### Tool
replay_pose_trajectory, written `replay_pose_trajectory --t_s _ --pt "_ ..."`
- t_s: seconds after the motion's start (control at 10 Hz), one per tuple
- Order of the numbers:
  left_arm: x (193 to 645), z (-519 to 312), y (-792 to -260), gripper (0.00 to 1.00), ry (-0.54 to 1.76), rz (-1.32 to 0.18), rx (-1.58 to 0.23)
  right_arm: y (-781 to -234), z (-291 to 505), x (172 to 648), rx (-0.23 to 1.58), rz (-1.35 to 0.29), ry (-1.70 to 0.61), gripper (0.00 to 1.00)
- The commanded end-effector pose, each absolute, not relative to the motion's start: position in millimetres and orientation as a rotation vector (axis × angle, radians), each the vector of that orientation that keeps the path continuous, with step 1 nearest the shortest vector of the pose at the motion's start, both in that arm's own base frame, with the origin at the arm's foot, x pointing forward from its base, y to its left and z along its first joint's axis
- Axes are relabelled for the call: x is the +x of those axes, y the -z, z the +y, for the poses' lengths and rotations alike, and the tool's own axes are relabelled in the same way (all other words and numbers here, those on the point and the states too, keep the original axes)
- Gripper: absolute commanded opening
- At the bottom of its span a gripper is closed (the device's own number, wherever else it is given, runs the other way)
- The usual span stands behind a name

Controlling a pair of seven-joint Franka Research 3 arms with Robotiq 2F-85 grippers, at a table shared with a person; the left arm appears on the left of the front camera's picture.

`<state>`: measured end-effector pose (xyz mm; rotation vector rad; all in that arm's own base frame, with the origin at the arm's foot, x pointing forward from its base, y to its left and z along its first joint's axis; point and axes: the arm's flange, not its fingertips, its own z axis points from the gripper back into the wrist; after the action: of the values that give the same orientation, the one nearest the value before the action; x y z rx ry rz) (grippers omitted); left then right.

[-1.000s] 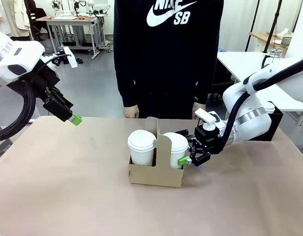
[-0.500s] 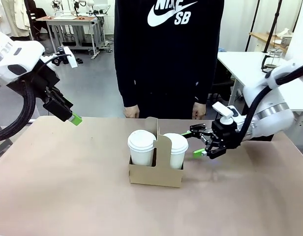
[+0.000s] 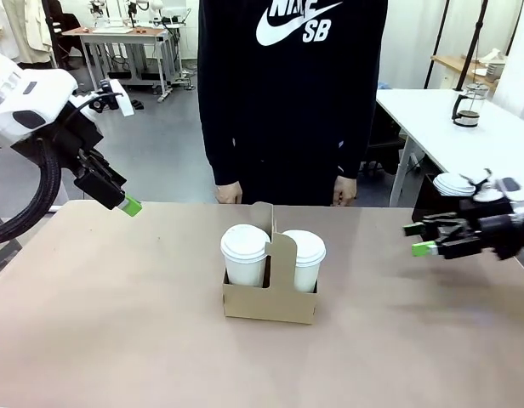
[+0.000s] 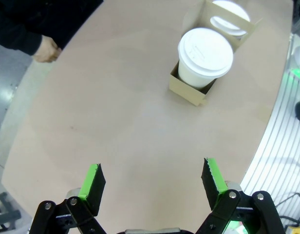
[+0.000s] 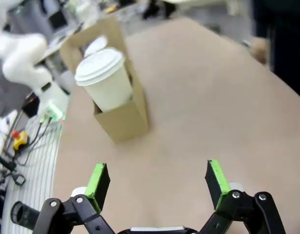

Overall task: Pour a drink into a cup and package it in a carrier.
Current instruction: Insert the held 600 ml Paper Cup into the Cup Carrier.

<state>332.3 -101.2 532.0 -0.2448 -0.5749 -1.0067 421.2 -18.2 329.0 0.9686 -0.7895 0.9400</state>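
you can't see inside either lidded cup (image 3: 244, 255) in the carrier (image 3: 271, 297), so any drink is hidden. the carrier's walls cover the cups' lower halves. in the left wrist view the far cup (image 4: 230, 13) is mostly behind the handle and cut by the top edge. the right wrist view is blurred; the right gripper (image 3: 418, 239) runs off the front view's right edge.
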Motion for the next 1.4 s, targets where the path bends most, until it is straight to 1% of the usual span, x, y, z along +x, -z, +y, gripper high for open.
replay_pose_trajectory --t_s 0.0,0.1,0.3,0.6,0.7,0.8,1.3 --pt "331 -101 -533 1.00 0.991 -0.572 -0.261 -349 -38 398 0.859 -0.710 -0.776 1.00" --pt "331 -101 -533 1.00 0.991 -0.572 -0.261 -354 -54 386 0.761 -0.701 -0.685 1.00" --pt "331 -101 -533 1.00 0.991 -0.572 -0.261 -357 -67 374 0.662 -0.706 -0.594 1.00" --pt "331 -101 -533 1.00 0.991 -0.572 -0.261 -356 -63 371 0.632 -0.688 -0.587 1.00" --pt "331 -101 -533 1.00 0.991 -0.572 -0.261 -357 -55 373 0.635 -0.639 -0.529 1.00" --pt "331 -101 -533 1.00 0.991 -0.572 -0.261 -355 -78 386 0.646 -0.730 -0.598 1.00" --pt "331 -101 -533 1.00 0.991 -0.572 -0.261 -355 -78 386 0.646 -0.730 -0.598 1.00"
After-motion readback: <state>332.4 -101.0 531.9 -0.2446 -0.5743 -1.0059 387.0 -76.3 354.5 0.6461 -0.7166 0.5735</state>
